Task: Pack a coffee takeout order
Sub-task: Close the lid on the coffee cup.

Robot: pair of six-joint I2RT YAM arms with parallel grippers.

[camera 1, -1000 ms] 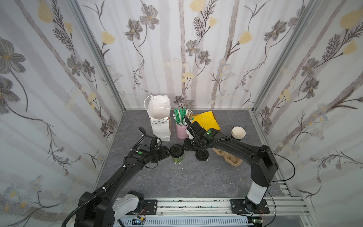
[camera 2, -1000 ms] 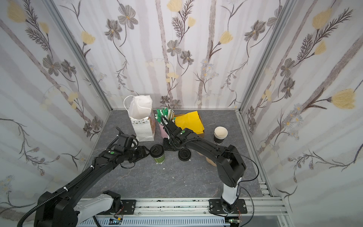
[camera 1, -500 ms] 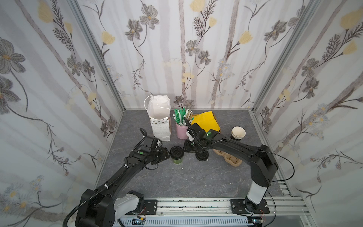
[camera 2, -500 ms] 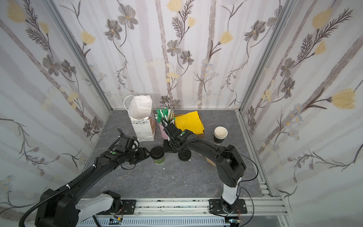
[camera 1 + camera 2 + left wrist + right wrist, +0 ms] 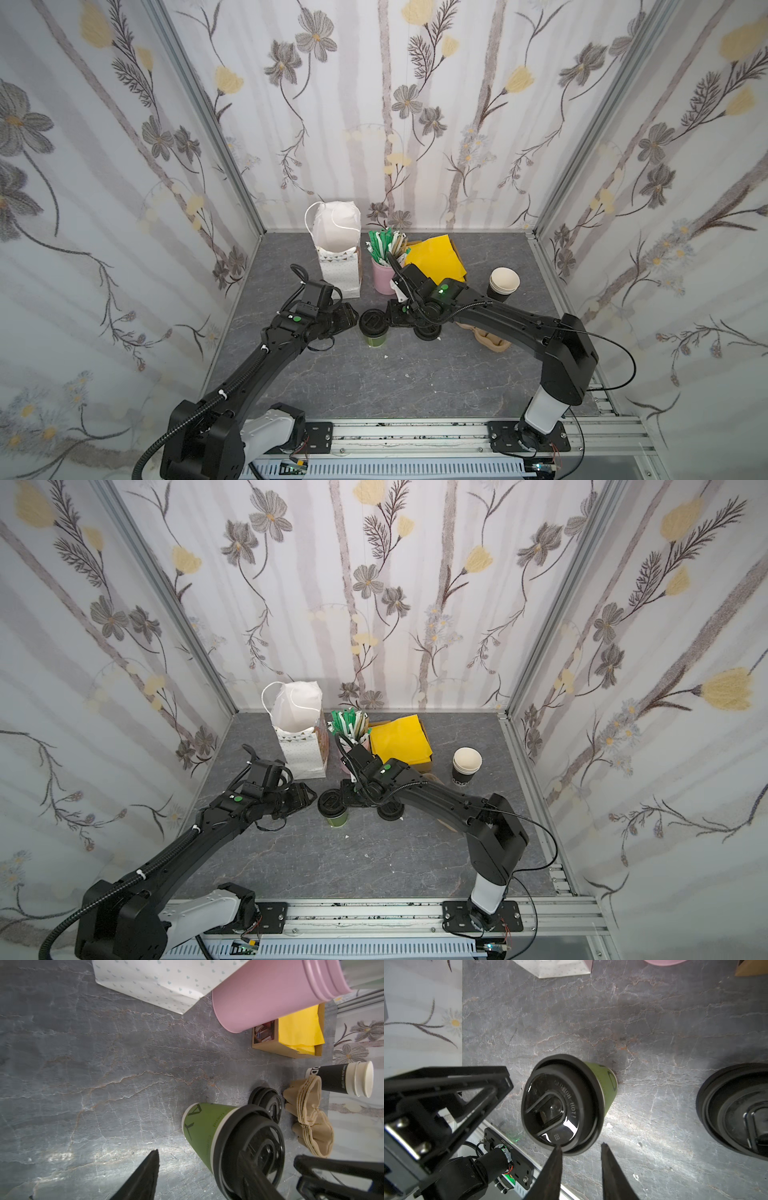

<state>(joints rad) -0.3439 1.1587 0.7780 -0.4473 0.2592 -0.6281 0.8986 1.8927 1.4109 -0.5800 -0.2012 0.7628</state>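
The green cup with a black lid (image 5: 374,328) (image 5: 332,810) stands upright on the grey tabletop between my two grippers. My left gripper (image 5: 351,319) (image 5: 198,1153) is level with the cup's left side, jaws open; one finger (image 5: 150,1167) is on the bare table side and the other crosses in front of the lid. My right gripper (image 5: 391,319) (image 5: 580,1147) is at the cup's right side, jaws narrowly open with nothing between them; one fingertip (image 5: 557,1153) meets the lid's rim (image 5: 562,1105). Yellow napkins (image 5: 436,257) (image 5: 299,1030) lie in a cardboard box at the back.
A white paper bag (image 5: 338,253) stands at the back left, next to a pink cup (image 5: 384,278) of sticks. A stack of black lids (image 5: 428,332) (image 5: 737,1113) sits right of the green cup. Tan cup carriers (image 5: 490,338) and black cups (image 5: 503,284) are farther right.
My right gripper has moved only slightly beside the green cup's lid, and its jaws have narrowed. The left gripper and the cup have hardly moved.
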